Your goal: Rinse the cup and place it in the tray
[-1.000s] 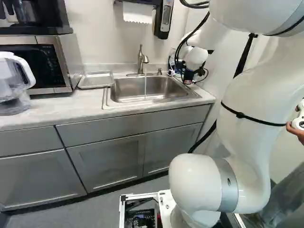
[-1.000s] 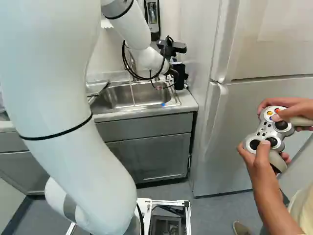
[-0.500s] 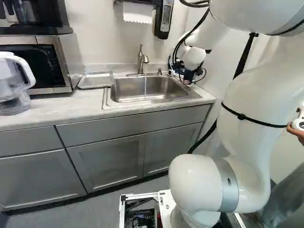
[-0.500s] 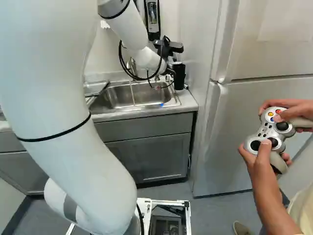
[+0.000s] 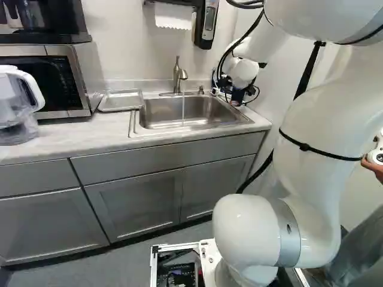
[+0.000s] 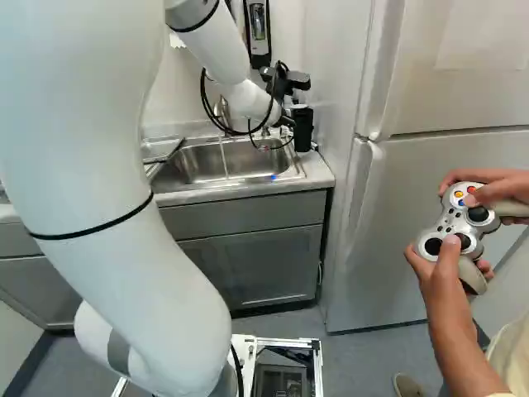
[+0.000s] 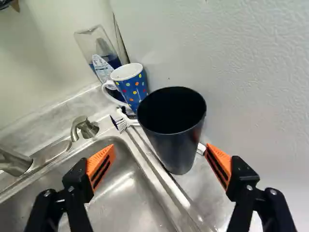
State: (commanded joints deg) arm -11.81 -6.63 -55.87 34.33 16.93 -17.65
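Black cup (image 7: pixel 177 150), one of two drinking vessels by the sink, stands upright on the counter (image 7: pixel 198 186) beside the basin, ahead of the gripper (image 6: pixel 286 122) and between the lines of its fingers. The gripper's two fingers, each with one orange pad (image 7: pixel 101 164), stand wide apart, with nothing clamped between them. The second vessel is one blue mug (image 7: pixel 135 91) with coloured dots, a white inside and one handle, upright just beyond the cup, with the handle on its sink side. Behind the mug stands one clear bottle (image 7: pixel 100 58) holding blue liquid. One brush (image 7: pixel 120 123) lies by the sink's edge, its bristles on the near side of the mug and its white handle passing behind the cup. One sink (image 5: pixel 179 124) with a single basin is set in the counter; at its back are one faucet (image 5: pixel 178 76), a single thin stream of water (image 5: pixel 183 107) falling from it, and one short pump spout (image 7: pixel 83 126). One metal tray (image 5: pixel 121 107) lies on the counter at the other side of the sink, well apart from the cup. Past the tray, at the left of the left base view, are one microwave (image 5: pixel 63 84) and one clear pitcher (image 5: pixel 18 113).
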